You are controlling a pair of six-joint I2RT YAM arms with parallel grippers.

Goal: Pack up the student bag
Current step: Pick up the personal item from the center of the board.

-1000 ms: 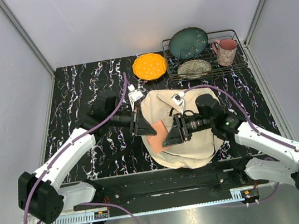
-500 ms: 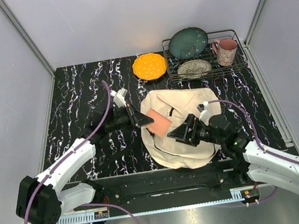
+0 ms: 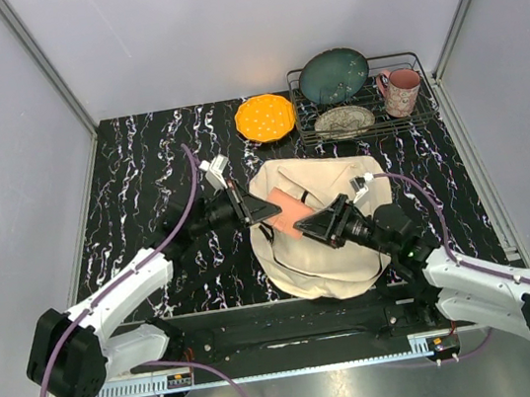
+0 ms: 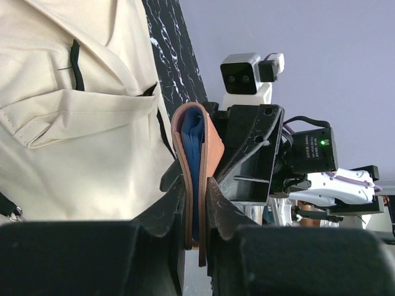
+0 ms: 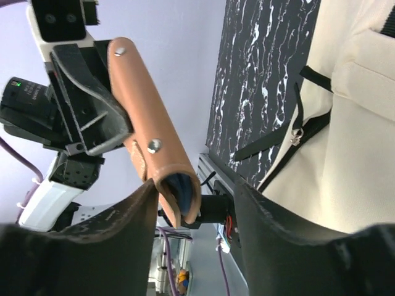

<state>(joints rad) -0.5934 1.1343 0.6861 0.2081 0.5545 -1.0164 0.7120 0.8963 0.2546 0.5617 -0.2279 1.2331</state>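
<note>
The student bag (image 3: pixel 338 252) is a large cream backpack lying flat on the black marbled table, also in the left wrist view (image 4: pixel 74 123) and the right wrist view (image 5: pixel 361 117). My left gripper (image 3: pixel 263 213) is shut on a tan leather notebook (image 3: pixel 288 218) with blue pages and holds it in the air over the bag's left part. In the left wrist view my left gripper (image 4: pixel 196 185) pinches the notebook (image 4: pixel 213 145) at its edge. My right gripper (image 3: pixel 309 223) is open, and its jaws (image 5: pixel 192 191) straddle the notebook's free end (image 5: pixel 151 132) with a gap on the right side.
An orange plate (image 3: pixel 265 118) lies behind the bag. A wire dish rack (image 3: pixel 423 107) at the back right holds a teal plate (image 3: pixel 334 75), a patterned dish (image 3: pixel 343 121) and a pink mug (image 3: pixel 401 90). Black bag straps (image 5: pixel 271 148) trail over the table.
My left gripper has kept the notebook off the bag and shifted it slightly toward the back. My right gripper drew back from it, then came in with open jaws around its free end.
</note>
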